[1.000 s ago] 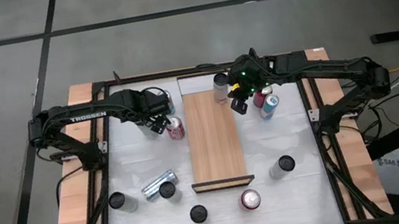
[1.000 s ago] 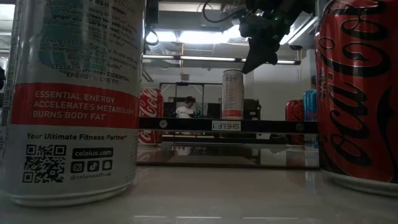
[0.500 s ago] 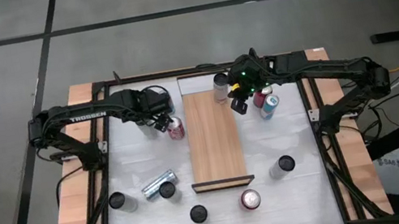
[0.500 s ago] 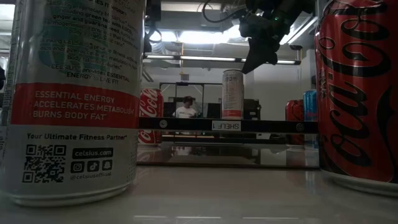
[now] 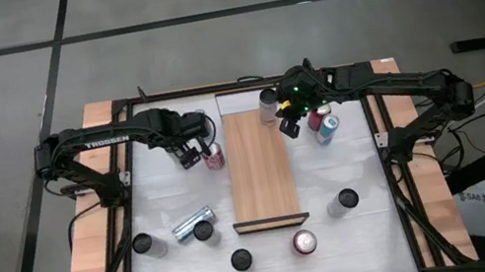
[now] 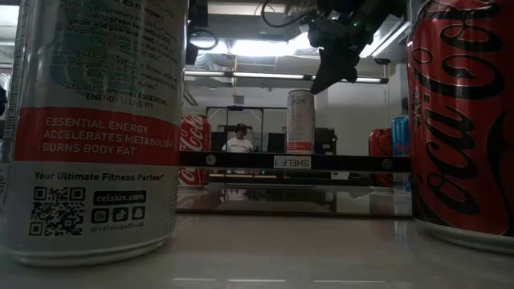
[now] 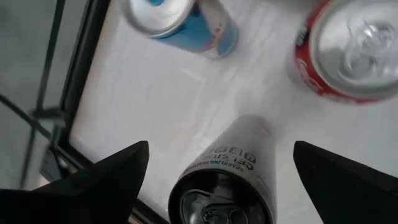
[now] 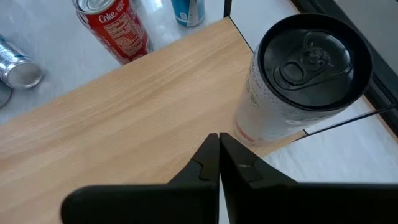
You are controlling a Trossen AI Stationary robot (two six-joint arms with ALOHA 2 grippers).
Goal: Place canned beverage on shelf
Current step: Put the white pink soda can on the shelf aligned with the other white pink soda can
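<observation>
The shelf point(image 5: 260, 178) is a long light-brown plank on the table's middle, with a dark lip point(image 6: 297, 161) at its near end. A white can with a dark top point(image 5: 268, 101) point(image 6: 300, 120) point(image 8: 298, 93) stands upright on the shelf's far right corner. My right gripper point(image 5: 289, 129) point(image 8: 219, 140) is shut and empty, and hovers over the shelf beside that can. My left gripper point(image 5: 189, 152) point(image 7: 221, 149) is wide open over a silver can with a dark top point(image 7: 221, 186); its fingers stand apart on either side of the can. A red cola can point(image 7: 354, 50) point(image 5: 214, 156) stands close by.
A blue can point(image 7: 180, 18) stands beyond the left gripper. A red can and a blue can point(image 5: 323, 127) stand right of the shelf. Several cans point(image 5: 194, 227) point(image 5: 303, 241) stand or lie along the near side. Two of them point(image 6: 96, 128) point(image 6: 466, 120) loom in the low view.
My left gripper has turned nearly in place and stays open. The cans and the shelf have not moved.
</observation>
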